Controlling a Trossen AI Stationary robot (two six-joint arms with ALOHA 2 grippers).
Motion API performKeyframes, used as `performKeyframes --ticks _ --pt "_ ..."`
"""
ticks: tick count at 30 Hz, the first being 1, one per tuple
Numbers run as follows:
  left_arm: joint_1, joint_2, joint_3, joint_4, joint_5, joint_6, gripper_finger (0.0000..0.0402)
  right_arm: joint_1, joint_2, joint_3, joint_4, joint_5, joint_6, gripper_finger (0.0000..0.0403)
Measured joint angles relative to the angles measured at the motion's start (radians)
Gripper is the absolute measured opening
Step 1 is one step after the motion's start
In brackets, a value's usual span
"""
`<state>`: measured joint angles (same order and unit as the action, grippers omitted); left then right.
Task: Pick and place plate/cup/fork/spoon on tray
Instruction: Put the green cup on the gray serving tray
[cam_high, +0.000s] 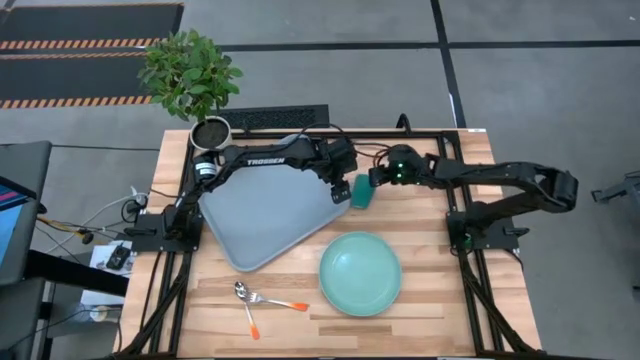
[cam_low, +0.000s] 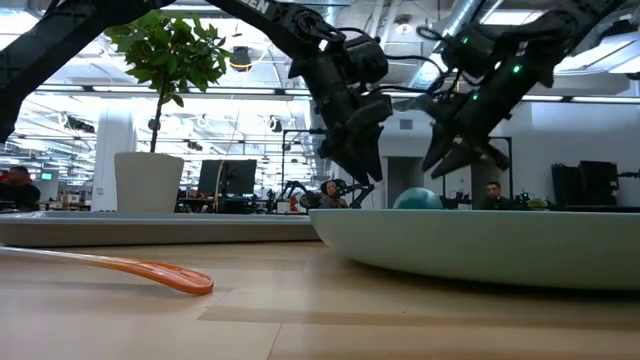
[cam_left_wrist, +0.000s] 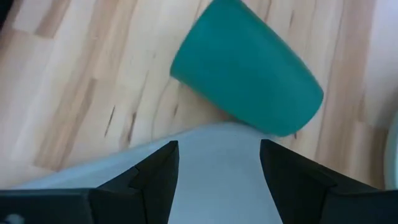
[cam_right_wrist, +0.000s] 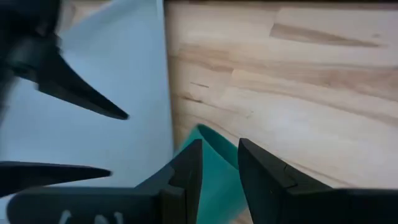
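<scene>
The dark teal cup (cam_high: 362, 192) is tipped on its side just off the right edge of the pale grey-blue tray (cam_high: 260, 215). It also shows in the left wrist view (cam_left_wrist: 249, 68). My right gripper (cam_high: 376, 180) is at the cup's far right end, its fingers a narrow gap apart above it, around nothing. My left gripper (cam_left_wrist: 217, 162) is open and empty above the tray's right edge (cam_left_wrist: 217, 140), with the cup just beyond its fingertips. The mint-green plate (cam_high: 360, 272) lies flat on the table in front of them. My right gripper has nothing between its two fingers, coming slanting down from the table's right. Teal shows outside one finger (cam_right_wrist: 189, 168). Neither finger is inside the cup. The cup is tilted; it rests on the bare wood.
Two utensils with orange handles (cam_high: 262, 300) lie near the front edge, left of the plate; one shows in the low view (cam_low: 150, 270). A potted plant (cam_high: 210, 133) stands at the far left corner behind the tray. Bare wood lies right of the plate.
</scene>
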<state>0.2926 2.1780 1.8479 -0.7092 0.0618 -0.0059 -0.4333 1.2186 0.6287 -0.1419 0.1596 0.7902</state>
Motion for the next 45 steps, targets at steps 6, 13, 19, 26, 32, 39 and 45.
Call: performKeyframes --ticks 6,13,19,26,32,39,45 --pt "0.008 0.001 -0.041 0.075 0.005 -0.043 0.0212 -0.011 -0.06 0.0 -0.203 0.076 0.074 0.0121" --pt "0.002 0.0 -0.04 0.087 0.013 -0.032 0.0212 0.022 -0.023 -0.001 -0.29 0.078 0.102 0.0116" --pt "0.006 0.0 -0.04 0.087 0.031 -0.066 0.0212 0.053 -0.02 -0.001 -0.289 0.078 0.091 0.0116" --pt "-0.012 0.0 -0.04 0.09 0.036 -0.091 0.0212 0.022 -0.02 -0.001 -0.247 0.077 0.05 0.0116" --pt "-0.006 0.0 -0.04 0.091 0.034 -0.088 0.0212 0.131 -0.078 -0.001 -0.256 0.034 0.051 0.0116" --pt "0.017 0.0 -0.04 0.087 0.031 -0.093 0.0212 0.406 -0.111 -0.001 -0.365 0.021 0.212 0.0116" --pt "0.019 0.0 -0.04 0.094 0.033 -0.094 0.0212 0.451 -0.04 -0.001 -0.508 0.122 0.311 0.0116"
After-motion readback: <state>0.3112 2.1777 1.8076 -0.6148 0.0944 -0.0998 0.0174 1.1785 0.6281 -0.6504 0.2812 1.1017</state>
